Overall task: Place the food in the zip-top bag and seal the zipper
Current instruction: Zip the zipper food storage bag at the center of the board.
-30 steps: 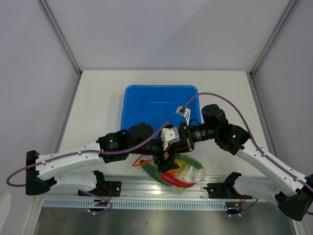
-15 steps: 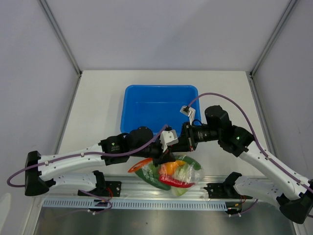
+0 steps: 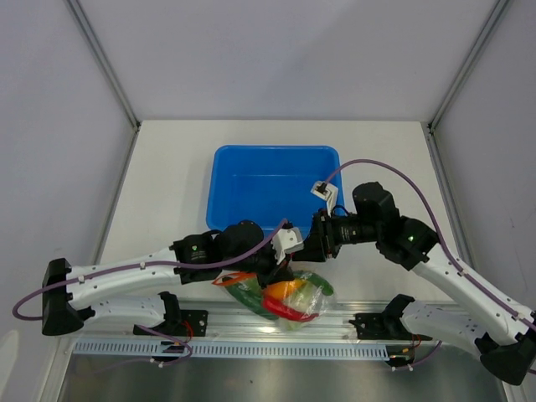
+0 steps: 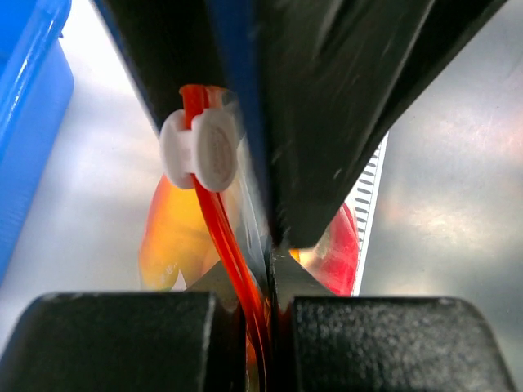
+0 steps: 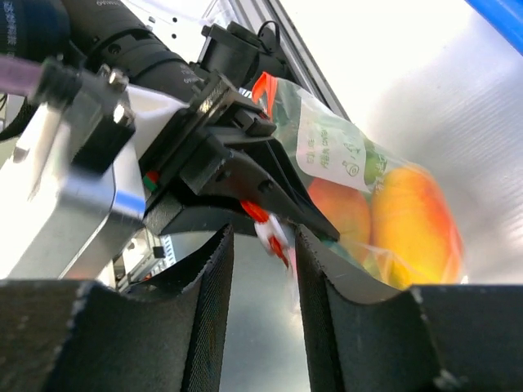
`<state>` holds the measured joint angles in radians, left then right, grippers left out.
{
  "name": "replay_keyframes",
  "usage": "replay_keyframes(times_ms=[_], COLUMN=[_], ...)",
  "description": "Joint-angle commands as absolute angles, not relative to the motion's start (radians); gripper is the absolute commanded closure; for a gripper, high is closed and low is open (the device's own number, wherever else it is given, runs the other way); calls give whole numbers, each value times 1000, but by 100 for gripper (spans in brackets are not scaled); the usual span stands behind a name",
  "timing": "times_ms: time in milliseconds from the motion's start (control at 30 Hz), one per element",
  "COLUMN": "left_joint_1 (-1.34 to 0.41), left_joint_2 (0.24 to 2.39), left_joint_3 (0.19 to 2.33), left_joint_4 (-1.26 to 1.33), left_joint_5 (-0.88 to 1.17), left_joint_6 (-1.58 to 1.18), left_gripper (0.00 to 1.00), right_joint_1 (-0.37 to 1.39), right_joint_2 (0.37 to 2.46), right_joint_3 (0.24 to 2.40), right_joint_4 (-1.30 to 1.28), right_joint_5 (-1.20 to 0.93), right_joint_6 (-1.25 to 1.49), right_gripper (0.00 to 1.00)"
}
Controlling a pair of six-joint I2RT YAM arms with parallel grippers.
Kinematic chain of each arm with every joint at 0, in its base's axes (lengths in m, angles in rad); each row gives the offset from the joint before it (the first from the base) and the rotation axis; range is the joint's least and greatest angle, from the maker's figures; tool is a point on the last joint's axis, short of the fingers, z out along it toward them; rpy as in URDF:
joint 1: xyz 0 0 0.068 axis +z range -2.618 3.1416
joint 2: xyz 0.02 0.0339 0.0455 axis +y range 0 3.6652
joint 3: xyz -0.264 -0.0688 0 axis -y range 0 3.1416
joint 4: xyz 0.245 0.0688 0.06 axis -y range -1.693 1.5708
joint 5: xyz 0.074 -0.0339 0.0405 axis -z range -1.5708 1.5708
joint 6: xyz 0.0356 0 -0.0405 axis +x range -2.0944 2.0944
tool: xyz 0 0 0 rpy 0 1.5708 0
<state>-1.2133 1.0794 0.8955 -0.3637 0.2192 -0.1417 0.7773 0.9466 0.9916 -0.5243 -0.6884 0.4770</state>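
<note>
Above the table (image 3: 167,167), left pincer (image 4: 263,237) clamps the zipper (image 4: 216,220); right pincer (image 5: 261,241) stands apart just by it.

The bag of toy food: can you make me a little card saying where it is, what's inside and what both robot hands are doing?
Bag: clear zip-top bag, at the table's near edge, in front of the blue tub
Inside: orange fruit, red chili, green pieces
Zipper: orange-red strip, white slider on it
Left gripper: shut on the zipper
Right gripper: open, fingers either side of the zipper
Sealed: cannot tell
</note>
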Motion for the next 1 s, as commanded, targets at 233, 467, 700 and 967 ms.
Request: replay_keyframes(times_ms=[233,467,700,967], left_joint_1=[-1209,-1209,-1207,-1184], left_joint_2=[996,999,999,965], left_joint_3=[888,893,891,874], left_joint_4=[-307,-307,-299,-293], left_joint_5=[212,216,222,210], left_joint_6=[-156,-156,-160,-204], left_gripper=[99,100,99,66], right_joint_1=[782,782,782,782], right_joint_2=[879,882,899,850], right_joint_3=[991,945,913,868], right_joint_4=[-532,-421,-347,-298], right_joint_5=[-664,-698,-721,-723], right_joint_6=[462,509,545,555], right_gripper=[61,64,87,100])
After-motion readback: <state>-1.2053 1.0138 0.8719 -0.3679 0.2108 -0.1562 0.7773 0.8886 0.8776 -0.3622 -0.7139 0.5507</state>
